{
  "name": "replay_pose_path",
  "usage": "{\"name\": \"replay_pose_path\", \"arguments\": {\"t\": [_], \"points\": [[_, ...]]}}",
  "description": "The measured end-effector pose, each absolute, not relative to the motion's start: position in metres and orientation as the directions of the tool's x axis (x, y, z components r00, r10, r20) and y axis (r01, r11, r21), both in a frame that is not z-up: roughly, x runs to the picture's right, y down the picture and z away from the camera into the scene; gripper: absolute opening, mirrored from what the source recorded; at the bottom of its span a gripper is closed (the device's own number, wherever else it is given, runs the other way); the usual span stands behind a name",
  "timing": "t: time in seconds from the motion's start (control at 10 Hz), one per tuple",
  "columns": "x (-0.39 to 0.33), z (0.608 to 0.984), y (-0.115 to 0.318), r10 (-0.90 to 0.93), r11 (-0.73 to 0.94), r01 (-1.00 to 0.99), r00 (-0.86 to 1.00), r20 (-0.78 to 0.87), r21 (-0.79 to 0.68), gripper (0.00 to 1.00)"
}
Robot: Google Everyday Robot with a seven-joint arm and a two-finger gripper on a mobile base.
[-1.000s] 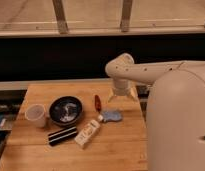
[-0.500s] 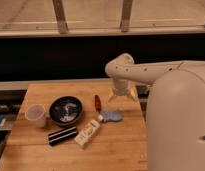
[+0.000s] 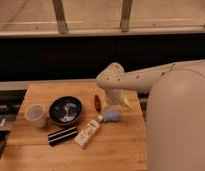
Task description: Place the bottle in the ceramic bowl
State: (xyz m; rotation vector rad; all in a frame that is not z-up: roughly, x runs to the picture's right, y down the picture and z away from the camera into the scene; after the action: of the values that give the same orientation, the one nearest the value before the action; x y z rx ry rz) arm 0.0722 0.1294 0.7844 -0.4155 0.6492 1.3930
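Observation:
The bottle [image 3: 88, 132] is cream-white with a yellowish label and lies on its side on the wooden table [image 3: 111, 150], its cap toward the upper right. The ceramic bowl [image 3: 65, 109] is dark, glossy and round, with pale marks inside, and stands up and left of the bottle. My gripper [image 3: 117, 103] hangs from the white arm over the table's right part, above and to the right of the bottle and apart from it. Nothing is held in it that I can see.
A white cup [image 3: 36, 115] stands left of the bowl. A black striped bar [image 3: 62, 135] lies left of the bottle. A small red item [image 3: 97, 102] lies right of the bowl. A blue-grey object [image 3: 111, 116] lies under the gripper. The robot's white body [image 3: 178, 125] fills the right side.

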Motion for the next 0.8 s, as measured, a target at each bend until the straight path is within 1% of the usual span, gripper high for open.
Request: {"name": "replay_pose_path", "arguments": {"t": [0.2, 0.6, 0.8], "points": [[0.047, 0.769, 0.146, 0.762, 0.176, -0.982, 0.092, -0.641, 0.067, 0.8], [-0.015, 0.742, 0.166, 0.744, 0.183, -0.98, 0.191, -0.641, -0.08, 0.8], [-0.012, 0.743, 0.166, 0.745, 0.183, -0.98, 0.189, -0.64, -0.076, 0.8]]}}
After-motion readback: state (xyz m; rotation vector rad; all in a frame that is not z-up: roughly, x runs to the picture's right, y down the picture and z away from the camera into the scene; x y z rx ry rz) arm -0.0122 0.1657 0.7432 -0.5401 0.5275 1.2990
